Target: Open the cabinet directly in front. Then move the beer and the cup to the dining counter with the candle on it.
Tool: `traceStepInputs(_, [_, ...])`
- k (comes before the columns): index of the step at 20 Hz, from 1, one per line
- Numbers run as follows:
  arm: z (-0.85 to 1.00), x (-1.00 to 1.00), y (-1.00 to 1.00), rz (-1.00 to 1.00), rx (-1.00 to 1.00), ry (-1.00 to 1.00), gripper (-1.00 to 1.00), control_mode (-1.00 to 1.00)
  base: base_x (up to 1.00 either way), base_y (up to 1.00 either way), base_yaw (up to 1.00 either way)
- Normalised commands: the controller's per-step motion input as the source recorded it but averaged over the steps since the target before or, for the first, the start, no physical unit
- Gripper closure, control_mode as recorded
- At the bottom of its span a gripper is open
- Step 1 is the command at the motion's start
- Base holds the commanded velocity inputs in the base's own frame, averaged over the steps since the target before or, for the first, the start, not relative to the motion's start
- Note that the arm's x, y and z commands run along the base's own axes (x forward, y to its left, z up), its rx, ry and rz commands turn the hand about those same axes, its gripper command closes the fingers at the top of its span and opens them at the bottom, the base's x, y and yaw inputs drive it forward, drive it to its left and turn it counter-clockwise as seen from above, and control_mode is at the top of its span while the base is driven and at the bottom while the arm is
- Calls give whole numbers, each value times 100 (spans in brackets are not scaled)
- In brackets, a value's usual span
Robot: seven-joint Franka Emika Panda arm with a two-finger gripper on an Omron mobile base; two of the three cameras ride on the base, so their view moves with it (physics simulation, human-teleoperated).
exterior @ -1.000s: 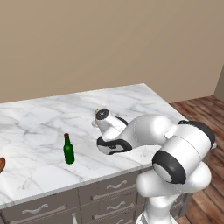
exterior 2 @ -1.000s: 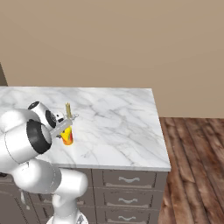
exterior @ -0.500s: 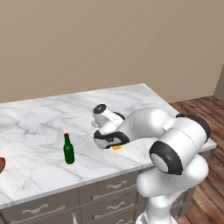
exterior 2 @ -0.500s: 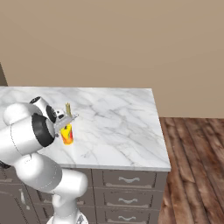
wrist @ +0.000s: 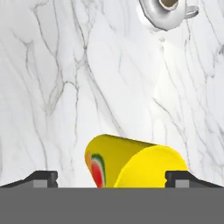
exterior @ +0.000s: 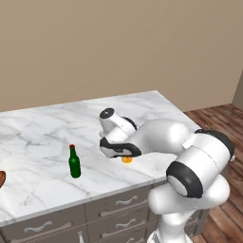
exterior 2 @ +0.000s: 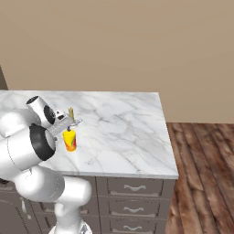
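- Both task items stand on the worktop (exterior: 42, 137): the beer (exterior: 74, 162) left, the cup (exterior 2: 69, 139) right, near the candle (exterior 2: 71, 113).
- My pincer (wrist: 112, 177) is open just above the cup, not pinching it.
- I judge delivery complete; next, lift clear.

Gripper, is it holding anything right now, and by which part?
Nothing is held. The gripper is open, its fingers standing clear just above the cup, which sits on the counter.

Cup (exterior: 126, 160) mostly hidden behind the arm in the left base view; its base cut off in the hand view. Candle (wrist: 168, 8) cropped at the top edge.
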Motion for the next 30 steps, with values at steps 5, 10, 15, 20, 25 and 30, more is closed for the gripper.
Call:
traceStepInputs(5, [44, -12, -2, 0, 0, -1, -100, -100, 0, 0, 0])
traceStepInputs(10, [40, -16, -3, 0, 0, 0, -100, -100, 0, 0, 0])
traceStepInputs(15, [37, -25, -5, 0, 1, 0, -100, -100, 0, 0, 0])
traceStepInputs(20, [41, -27, -5, 0, 1, 0, -100, -100, 0, 0, 0])
traceStepInputs(25, [40, -32, -6, 0, 1, 0, -100, -100, 0, 0, 0])
traceStepInputs(30, [33, -38, -6, -1, 1, 0, -100, -100, 0, 0, 0])
